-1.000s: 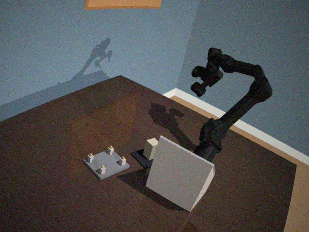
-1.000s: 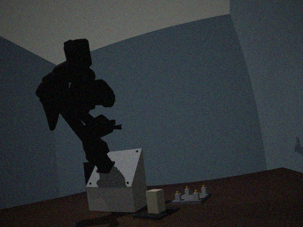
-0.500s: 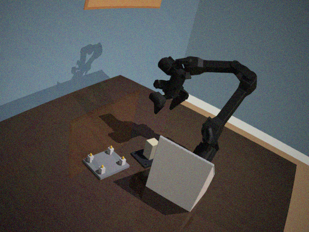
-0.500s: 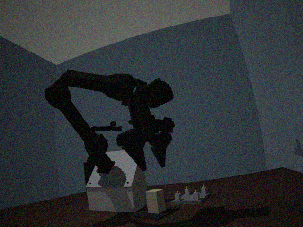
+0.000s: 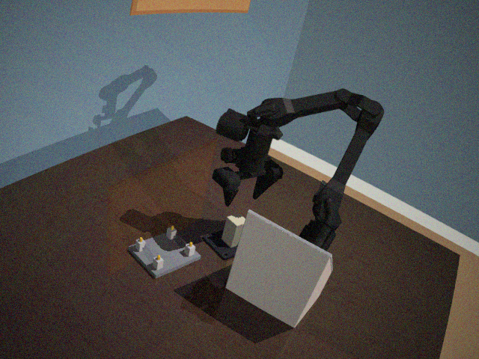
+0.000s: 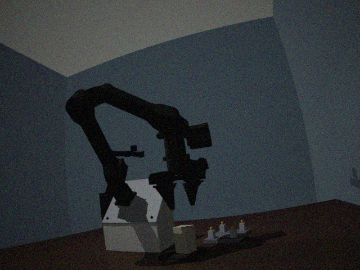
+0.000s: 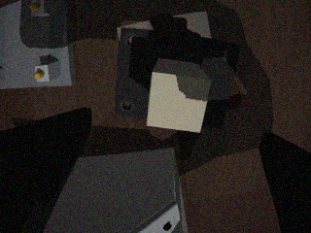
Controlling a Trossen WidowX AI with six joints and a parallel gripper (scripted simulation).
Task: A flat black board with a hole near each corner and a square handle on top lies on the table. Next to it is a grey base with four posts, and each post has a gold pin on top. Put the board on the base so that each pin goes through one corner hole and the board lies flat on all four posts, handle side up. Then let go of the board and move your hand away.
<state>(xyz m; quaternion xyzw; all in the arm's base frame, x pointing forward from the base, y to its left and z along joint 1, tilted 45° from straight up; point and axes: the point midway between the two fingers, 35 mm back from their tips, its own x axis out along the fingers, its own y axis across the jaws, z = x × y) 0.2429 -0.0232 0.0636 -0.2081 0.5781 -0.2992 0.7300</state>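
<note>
Board point(image 5: 218, 246) point(image 7: 131, 92) lies below the open end effector point(image 5: 241, 200) point(image 6: 183, 206) point(image 7: 182, 130).

the arm point(image 5: 316, 105) point(image 6: 129, 106) is matte black with bulky rounded joints, a lighter grey band and two tapering, pointed fingers point(image 5: 230, 191) point(image 6: 192, 193).

Taking the dark brown table point(image 5: 367, 293) point(image 6: 305, 229) point(image 7: 104, 102) as our landmark, we see blue walls point(image 5: 216, 61) point(image 6: 241, 101) meeting in corners behind it. A tan floor point(image 5: 462, 309) and white baseboard point(image 5: 371, 191) run beyond its edge; above the walls, we find a grey ceiling point(image 6: 130, 28). Dim light casts shadows across the tabletop.
</note>
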